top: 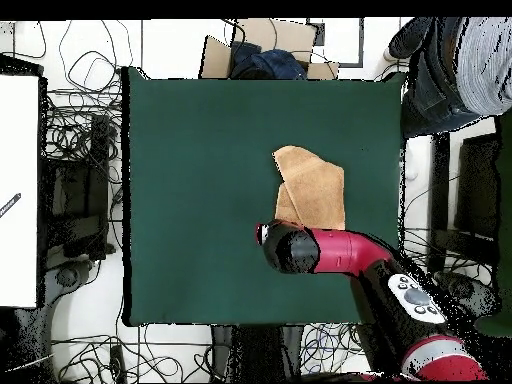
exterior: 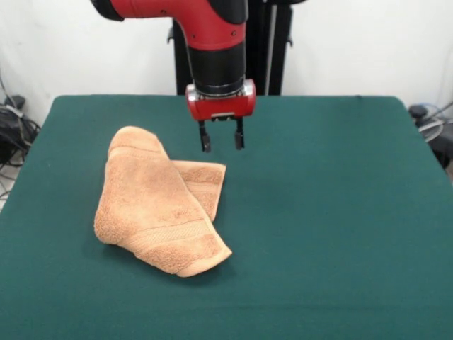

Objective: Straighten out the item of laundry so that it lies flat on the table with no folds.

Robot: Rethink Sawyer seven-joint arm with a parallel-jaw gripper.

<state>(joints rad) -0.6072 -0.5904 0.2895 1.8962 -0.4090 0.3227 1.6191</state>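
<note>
On green table point(exterior: 340, 212), folded tan towel point(exterior: 156, 205), claw point(exterior: 221, 144) just above its far corner, fingers apart, empty.

Bright, even indoor light, soft shadow under the towel point(exterior: 157, 205), no glare, front view slightly soft

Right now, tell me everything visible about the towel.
The towel is a light orange-tan terry cloth, fuzzy-looking, with a woven band near its front edge. It is not flat: one layer lies folded diagonally over another, and a corner of the lower layer sticks out toward the gripper. It rests on the green table, left of center in the front view. The open gripper hangs just behind that corner, apparently not touching it. No tag shows.
</note>
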